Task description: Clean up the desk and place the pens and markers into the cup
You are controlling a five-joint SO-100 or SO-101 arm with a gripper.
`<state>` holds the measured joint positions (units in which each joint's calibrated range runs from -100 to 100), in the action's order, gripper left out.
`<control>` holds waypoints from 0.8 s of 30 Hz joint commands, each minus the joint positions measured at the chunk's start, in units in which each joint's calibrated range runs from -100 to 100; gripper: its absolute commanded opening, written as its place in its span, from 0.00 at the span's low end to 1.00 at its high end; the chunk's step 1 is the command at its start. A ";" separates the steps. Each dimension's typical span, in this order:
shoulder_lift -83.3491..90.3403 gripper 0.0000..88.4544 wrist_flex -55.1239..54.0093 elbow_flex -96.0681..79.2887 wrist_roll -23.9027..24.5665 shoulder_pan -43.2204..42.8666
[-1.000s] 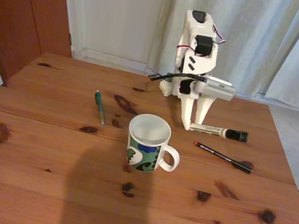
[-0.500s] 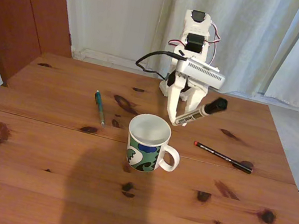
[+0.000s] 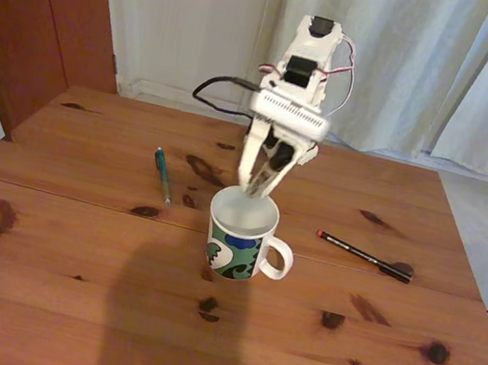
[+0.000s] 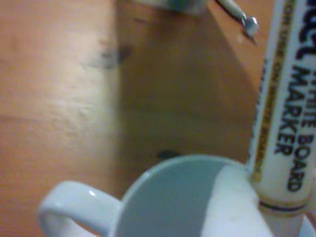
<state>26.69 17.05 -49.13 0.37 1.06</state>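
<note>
Gripper (image 3: 256, 185) hangs just above the far rim of the cup (image 3: 239, 237), fingers clamped on the whiteboard marker (image 4: 289, 108), which the blurred fixed view half hides between them. In the wrist view the marker's lower end is cut off at the cup's rim. Green pen (image 3: 163, 175) lies to the left on the desk (image 3: 72, 247), black pen (image 3: 364, 255) to the right, its far tip hard to make out.

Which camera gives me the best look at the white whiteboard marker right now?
The wrist view: the white whiteboard marker runs down its right side, lettering readable, beside the white ceramic mug's rim. The fixed view gives just a blurred sliver of it in the gripper above the mug.
</note>
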 commanded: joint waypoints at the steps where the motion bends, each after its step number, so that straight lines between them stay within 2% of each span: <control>1: 0.74 0.01 -6.25 -2.63 0.16 0.91; 7: 0.49 0.01 -12.10 -7.14 -0.10 1.31; 16: 0.74 0.01 -12.01 -7.14 2.46 1.23; 24: 0.49 0.01 -11.67 -7.23 2.62 1.31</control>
<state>26.61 6.59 -56.77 2.66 2.16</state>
